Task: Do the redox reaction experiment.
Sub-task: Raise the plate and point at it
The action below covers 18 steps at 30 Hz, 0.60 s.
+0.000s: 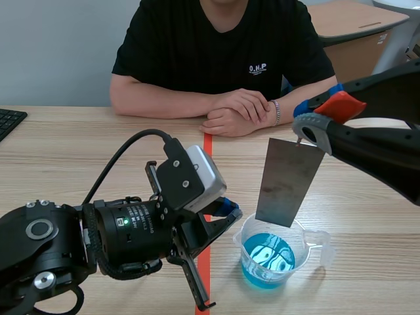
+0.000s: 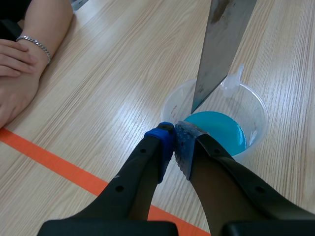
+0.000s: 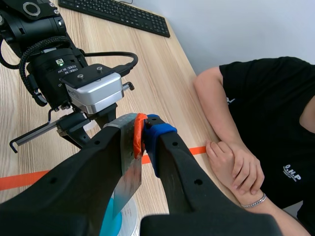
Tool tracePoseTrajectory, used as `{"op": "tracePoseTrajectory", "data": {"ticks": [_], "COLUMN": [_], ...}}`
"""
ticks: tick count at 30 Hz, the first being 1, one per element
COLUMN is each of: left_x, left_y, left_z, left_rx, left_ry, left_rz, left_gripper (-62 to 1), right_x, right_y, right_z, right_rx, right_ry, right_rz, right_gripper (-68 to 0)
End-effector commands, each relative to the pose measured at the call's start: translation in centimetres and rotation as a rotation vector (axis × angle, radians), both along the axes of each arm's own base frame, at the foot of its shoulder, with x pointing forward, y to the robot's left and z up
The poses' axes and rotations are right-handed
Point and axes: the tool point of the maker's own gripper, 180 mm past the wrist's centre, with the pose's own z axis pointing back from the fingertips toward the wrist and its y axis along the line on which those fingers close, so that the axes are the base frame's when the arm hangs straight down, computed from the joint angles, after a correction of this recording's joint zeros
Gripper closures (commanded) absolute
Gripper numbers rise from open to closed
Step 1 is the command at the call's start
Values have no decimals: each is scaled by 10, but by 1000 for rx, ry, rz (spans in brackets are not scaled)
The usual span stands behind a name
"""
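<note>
Left gripper (image 1: 226, 209) is shut beside the clear beaker (image 1: 304, 244), bright blue liquid (image 1: 268, 257) sitting inside. Right gripper (image 1: 304, 121) is clamping a dull grey metal plate (image 1: 289, 180), which is hanging with its lower corner inside the beaker.

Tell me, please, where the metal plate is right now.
In the scene view, the metal plate hangs right of centre from the right claw. Its lower edge is at the mouth of the beaker of blue liquid, whose rim the left claw is near.

The metal sheet (image 1: 289, 180) in the right gripper (image 1: 307, 122) hangs over the beaker (image 1: 300, 254), the left gripper (image 2: 175, 140) near its rim.
</note>
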Motion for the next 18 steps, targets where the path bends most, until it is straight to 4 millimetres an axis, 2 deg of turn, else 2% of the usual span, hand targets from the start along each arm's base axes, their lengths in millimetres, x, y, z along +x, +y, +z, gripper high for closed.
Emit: {"op": "tracePoseTrajectory", "data": {"ticks": [1,11,18], "left_x": [0,-1,-19], "left_y": [-4,8,22], "left_z": [13,5,6], "left_rx": [-33,-5,22], "left_ry": [-22,-4,3], "left_rz": [-10,-7,-21], "left_gripper": [-44,-44,-44], "right_x": [-4,-4,-4], "right_y": [4,4,4], "right_z": [8,9,8], "right_rx": [23,23,19], "right_ry": [-13,-13,-14], "right_rz": [27,27,26], "right_gripper": [-17,-17,-17]}}
